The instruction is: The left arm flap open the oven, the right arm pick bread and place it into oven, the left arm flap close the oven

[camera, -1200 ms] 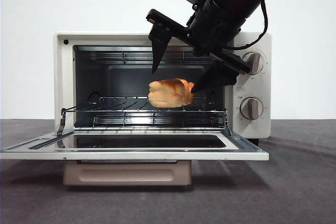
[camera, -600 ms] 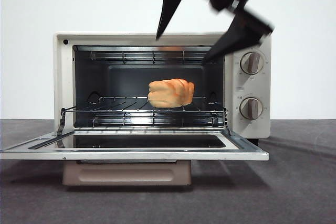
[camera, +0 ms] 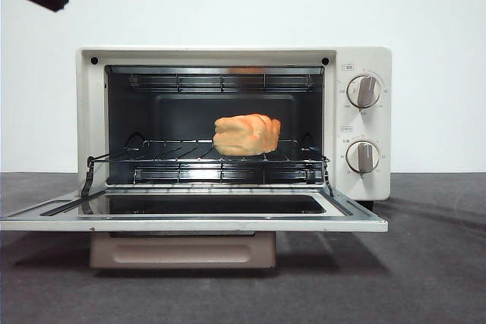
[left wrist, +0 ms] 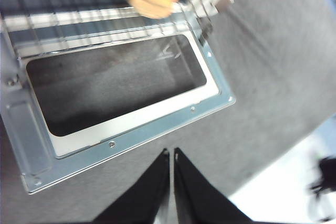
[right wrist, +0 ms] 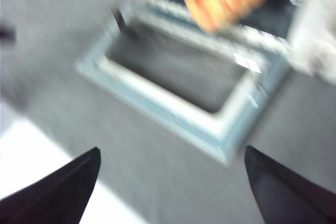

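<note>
The bread (camera: 247,134) sits on the wire rack (camera: 209,163) inside the oven (camera: 234,123), right of the cavity's middle, and neither of my end effectors touches it. The door (camera: 194,214) lies flapped down flat, its glass panel facing up over the dark surface (camera: 425,263).

The front view gives the cleanest look at the loaf and at the two knobs (camera: 364,91) on the oven's right panel — but of my arms it shows only a black tip in each top corner, and it cannot say which is which.

My left wrist view fills that in: my left end effector (left wrist: 171,157) hangs above the surface just off the open door's outer edge, its jaws pressed together with a hairline between them. The bread is cut off at that picture's edge.

My right wrist view is smeared with blur — the oven and loaf are soft shapes. My right end effector (right wrist: 170,156) shows its jaws spread wide apart, gripping nothing, above the surface in front of the door.
</note>
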